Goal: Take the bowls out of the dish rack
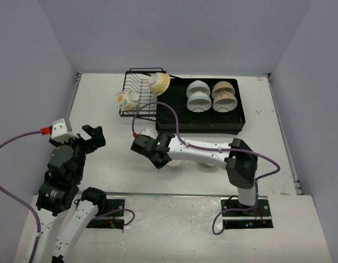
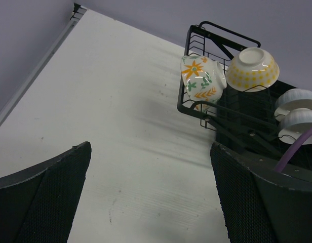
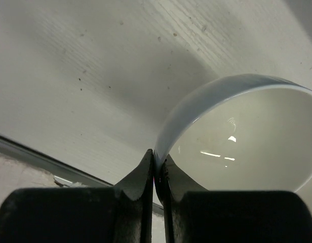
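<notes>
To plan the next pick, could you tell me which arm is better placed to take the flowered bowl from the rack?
Left. The left arm has open jaws facing the flowered bowl; the right arm has jaws shut on a white bowl.

surface: white table (image 1: 103,104) | lying on it: black dish rack (image 1: 202,129) | position: far half, about mid-width

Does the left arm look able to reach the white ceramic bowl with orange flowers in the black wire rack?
Probably yes: the left gripper is open, bare table lies between it and the flowered bowl at the rack's left edge; the right gripper, pinching a white bowl, stands aside.
</notes>
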You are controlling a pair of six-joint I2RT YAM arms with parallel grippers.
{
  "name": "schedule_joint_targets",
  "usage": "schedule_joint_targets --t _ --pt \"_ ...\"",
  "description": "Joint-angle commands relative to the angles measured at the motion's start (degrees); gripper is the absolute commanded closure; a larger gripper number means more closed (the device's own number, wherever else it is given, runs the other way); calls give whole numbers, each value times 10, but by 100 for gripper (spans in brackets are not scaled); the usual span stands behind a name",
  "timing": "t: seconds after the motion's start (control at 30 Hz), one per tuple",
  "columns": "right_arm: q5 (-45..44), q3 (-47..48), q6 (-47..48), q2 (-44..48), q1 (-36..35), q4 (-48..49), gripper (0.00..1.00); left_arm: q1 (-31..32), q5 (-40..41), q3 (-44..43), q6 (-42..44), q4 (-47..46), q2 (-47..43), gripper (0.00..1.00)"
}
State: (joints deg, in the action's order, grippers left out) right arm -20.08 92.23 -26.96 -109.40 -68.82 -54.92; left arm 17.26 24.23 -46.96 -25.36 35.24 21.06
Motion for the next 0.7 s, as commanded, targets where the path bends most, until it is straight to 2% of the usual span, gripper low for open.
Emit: schedule_joint_targets --t 0.0,0.27,0.53,0.57,0.6,0.67 --pt "-3 11 38 26 -2 -14 100 -4 4 4 8 -18 4 0" --pt "34 -1 55 -37 -3 -2 100 -4 2 4 8 -19 4 0" --pt "36 -20 42 -56 1 13 100 -4 1 5 8 -19 2 0" --pt "36 -20 40 -56 1 14 97 -4 0 5 8 -19 3 0" --pt "36 -20 39 -56 1 14 89 -4 0 5 8 -19 4 0" --pt "29 -21 35 -53 1 13 64 -4 0 5 8 -18 4 0"
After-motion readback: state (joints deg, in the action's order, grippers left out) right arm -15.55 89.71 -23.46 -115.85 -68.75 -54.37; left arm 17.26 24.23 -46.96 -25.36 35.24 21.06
